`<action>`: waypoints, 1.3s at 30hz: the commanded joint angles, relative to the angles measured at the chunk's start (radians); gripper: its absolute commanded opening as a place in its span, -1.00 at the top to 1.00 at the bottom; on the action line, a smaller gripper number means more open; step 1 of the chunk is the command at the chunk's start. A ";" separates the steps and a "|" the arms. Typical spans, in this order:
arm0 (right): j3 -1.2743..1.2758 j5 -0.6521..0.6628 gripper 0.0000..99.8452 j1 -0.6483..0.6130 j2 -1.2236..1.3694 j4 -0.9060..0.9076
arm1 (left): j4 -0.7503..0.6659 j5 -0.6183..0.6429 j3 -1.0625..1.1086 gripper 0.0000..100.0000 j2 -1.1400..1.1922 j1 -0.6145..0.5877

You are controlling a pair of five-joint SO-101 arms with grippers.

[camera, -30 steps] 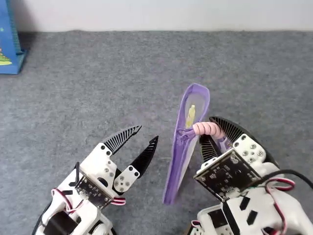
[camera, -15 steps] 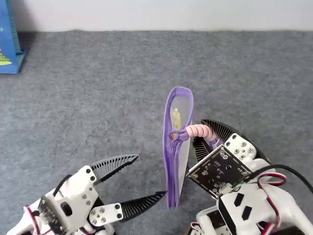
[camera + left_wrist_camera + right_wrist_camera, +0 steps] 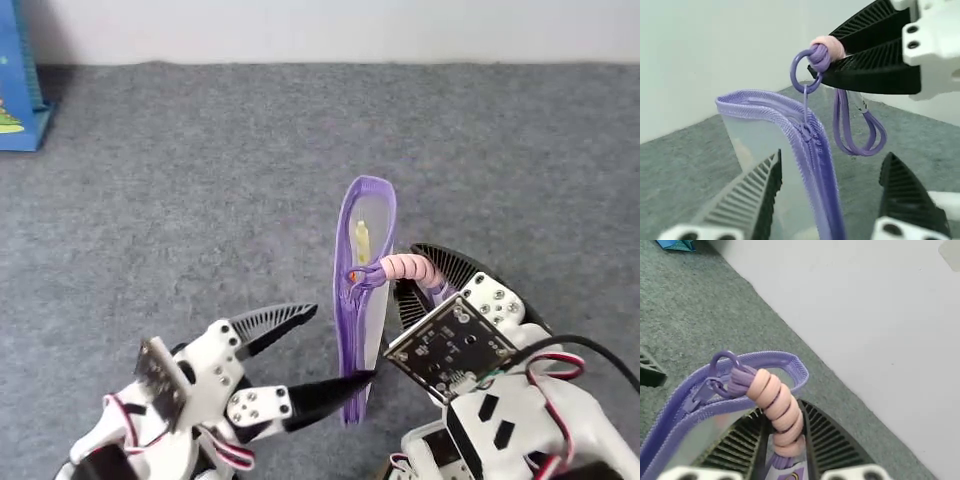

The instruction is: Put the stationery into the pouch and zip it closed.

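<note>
The right gripper (image 3: 415, 275) is clamped on the pink coiled strap (image 3: 774, 405), which is tied to the zipper ring (image 3: 802, 75). The purple pouch (image 3: 360, 320) hangs from it on edge, over the grey carpeted surface. You see the left gripper (image 3: 343, 342) spread wide. In the left wrist view, the pouch's zipper edge lies between its fingers. A yellowish item (image 3: 362, 240) shows through the pouch's clear side.

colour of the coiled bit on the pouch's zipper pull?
Pale pink coil, with thin dark lines between some turns. Clearest in the right wrist view.
</note>
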 commanded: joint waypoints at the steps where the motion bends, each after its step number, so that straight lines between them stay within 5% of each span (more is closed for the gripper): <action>1: 0.002 -0.012 0.98 -0.007 0.028 0.001 | -0.078 0.032 0.019 0.39 -0.011 0.002; 11: 0.002 -0.014 0.98 -0.027 0.022 0.045 | -0.270 0.031 0.177 0.40 -0.011 -0.084; 27: 0.002 -0.005 0.98 0.012 0.031 0.001 | -0.278 -0.138 0.174 0.98 -0.011 -0.132; 39: 0.282 0.109 0.98 0.311 0.073 -0.309 | 0.069 -0.166 -0.076 0.98 -0.011 -0.135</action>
